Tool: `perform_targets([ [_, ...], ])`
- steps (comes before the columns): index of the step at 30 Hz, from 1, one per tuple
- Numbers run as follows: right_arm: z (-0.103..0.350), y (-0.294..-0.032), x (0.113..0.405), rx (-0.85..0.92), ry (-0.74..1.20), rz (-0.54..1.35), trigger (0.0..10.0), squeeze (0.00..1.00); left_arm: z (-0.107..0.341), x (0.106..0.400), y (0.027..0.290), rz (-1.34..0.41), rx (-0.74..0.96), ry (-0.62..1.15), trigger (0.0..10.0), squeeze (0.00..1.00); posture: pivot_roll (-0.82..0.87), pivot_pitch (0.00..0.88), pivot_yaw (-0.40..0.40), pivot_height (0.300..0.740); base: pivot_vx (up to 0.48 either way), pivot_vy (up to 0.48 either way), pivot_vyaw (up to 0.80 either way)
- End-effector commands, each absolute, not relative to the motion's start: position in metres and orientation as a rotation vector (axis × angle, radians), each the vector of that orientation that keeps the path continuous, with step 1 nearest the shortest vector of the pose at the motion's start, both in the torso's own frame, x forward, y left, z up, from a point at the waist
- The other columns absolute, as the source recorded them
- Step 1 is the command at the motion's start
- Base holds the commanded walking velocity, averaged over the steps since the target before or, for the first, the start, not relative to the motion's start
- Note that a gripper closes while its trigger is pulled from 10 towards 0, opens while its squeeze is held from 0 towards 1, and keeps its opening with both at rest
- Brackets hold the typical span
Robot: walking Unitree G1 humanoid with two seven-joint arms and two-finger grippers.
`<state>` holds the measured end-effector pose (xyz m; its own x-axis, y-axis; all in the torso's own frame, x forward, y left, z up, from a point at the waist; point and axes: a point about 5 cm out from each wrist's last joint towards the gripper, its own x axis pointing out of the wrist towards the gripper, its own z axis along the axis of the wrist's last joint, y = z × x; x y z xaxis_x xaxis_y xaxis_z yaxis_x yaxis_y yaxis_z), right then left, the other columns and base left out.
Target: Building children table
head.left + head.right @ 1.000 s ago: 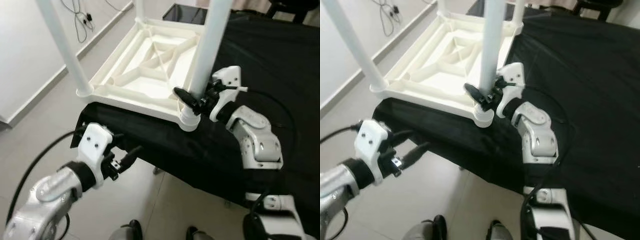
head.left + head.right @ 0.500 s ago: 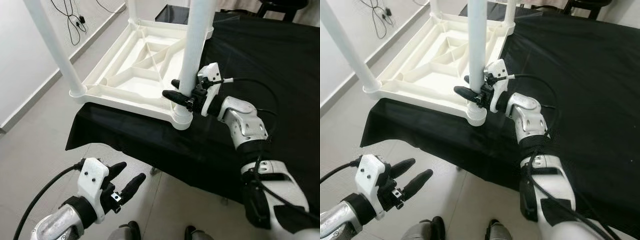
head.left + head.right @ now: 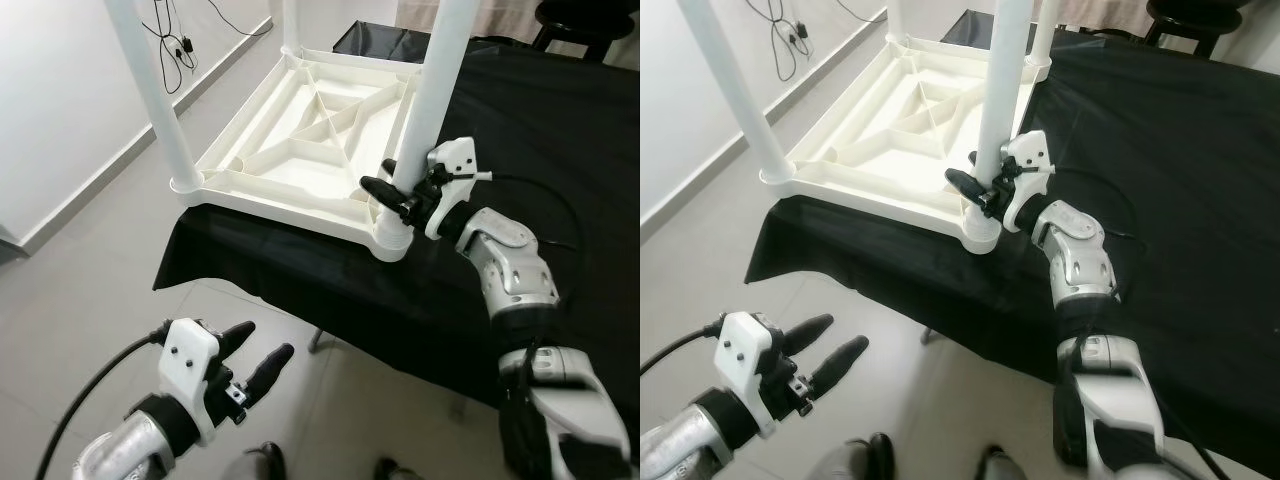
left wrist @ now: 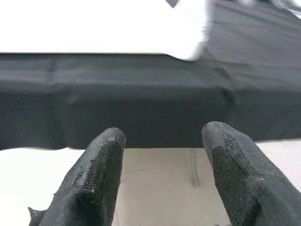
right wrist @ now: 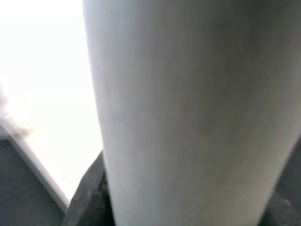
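A white plastic children's table (image 3: 300,170) lies upside down on a black cloth (image 3: 520,120), near its front left corner. Its legs stand upright. My right gripper (image 3: 395,186) is shut on the near right leg (image 3: 428,100), just above its socket (image 3: 392,238). In the right wrist view that leg (image 5: 188,113) sits between the fingers (image 5: 89,193). My left gripper (image 3: 262,342) is held a little above table height, in front of the cloth's hanging edge (image 4: 141,103). It is open with nothing between its fingers (image 4: 101,165).
The near left leg (image 3: 160,100) and a far leg (image 3: 290,20) stand at the other corners. Cables (image 3: 175,40) hang against the white wall. A dark stool (image 3: 590,20) stands beyond the cloth. Shoes (image 3: 265,460) show by the bottom edge.
My left gripper has dropped a little and drawn back from the cloth's front edge. The right gripper stays on the leg. The camera view has shifted.
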<state>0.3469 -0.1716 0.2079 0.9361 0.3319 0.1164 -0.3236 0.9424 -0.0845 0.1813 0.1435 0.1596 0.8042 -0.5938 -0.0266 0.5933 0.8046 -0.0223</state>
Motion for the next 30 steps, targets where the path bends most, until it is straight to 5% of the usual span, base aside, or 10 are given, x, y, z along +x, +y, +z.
perform_targets([
  [1, 0.175, -0.191, 0.335, -0.113, 0.071, 0.173, 0.0, 0.00, 0.155, 0.180, 0.145, -0.629, -0.012, 0.051, 10.0, 0.00, 0.05, 0.238, -0.016, 0.740, 0.000, 0.000, 0.00],
  [5, 0.154, -0.183, 0.265, -0.138, 0.158, -0.116, 0.0, 0.00, 0.155, 0.181, 0.144, -0.637, -0.003, 0.034, 10.0, 0.00, 0.04, 0.241, 0.006, 0.740, 0.000, 0.000, 0.00],
  [12, 0.154, -0.165, 0.277, -0.147, 0.141, -0.078, 0.0, 0.00, 0.152, 0.183, 0.145, -0.651, 0.014, 0.031, 10.0, 0.00, 0.05, 0.230, 0.003, 0.740, 0.000, 0.000, 0.00],
  [13, 0.154, -0.161, 0.280, -0.131, 0.155, -0.071, 10.0, 0.00, 0.152, 0.184, 0.146, -0.646, 0.018, 0.028, 10.0, 0.00, 0.05, 0.230, 0.000, 0.740, 0.000, 0.000, 0.00],
  [18, 0.154, -0.156, 0.282, -0.124, 0.166, -0.065, 10.0, 0.00, 0.153, 0.184, 0.146, -0.642, 0.020, 0.025, 10.0, 0.00, 0.05, 0.228, -0.002, 0.740, 0.000, 0.000, 0.00],
  [19, 0.161, -0.141, 0.282, -0.083, 0.175, -0.032, 10.0, 1.00, 0.153, 0.186, 0.146, -0.640, 0.023, 0.021, 10.0, 0.00, 0.05, 0.226, -0.004, 0.740, 0.000, 0.000, 0.00],
  [23, 0.170, -0.130, 0.283, -0.032, 0.156, 0.038, 10.0, 1.00, 0.153, 0.187, 0.146, -0.642, 0.025, 0.017, 10.0, 0.00, 0.05, 0.224, -0.006, 0.740, 0.000, 0.000, 0.00],
  [24, 0.180, -0.121, 0.293, -0.013, 0.090, 0.208, 10.0, 0.58, 0.152, 0.188, 0.145, -0.642, 0.026, 0.013, 10.0, 0.00, 0.05, 0.221, -0.006, 0.740, 0.000, 0.000, 0.00],
  [28, 0.188, -0.115, 0.299, 0.012, 0.035, 0.345, 10.0, 0.34, 0.152, 0.189, 0.144, -0.642, 0.027, 0.009, 10.0, 0.00, 0.05, 0.219, -0.009, 0.740, 0.000, 0.000, 0.00],
  [30, 0.199, -0.123, 0.315, 0.000, -0.022, 0.476, 10.0, 0.00, 0.152, 0.190, 0.141, -0.648, 0.028, 0.001, 10.0, 0.00, 0.05, 0.214, -0.020, 0.740, 0.000, 0.000, 0.00],
])
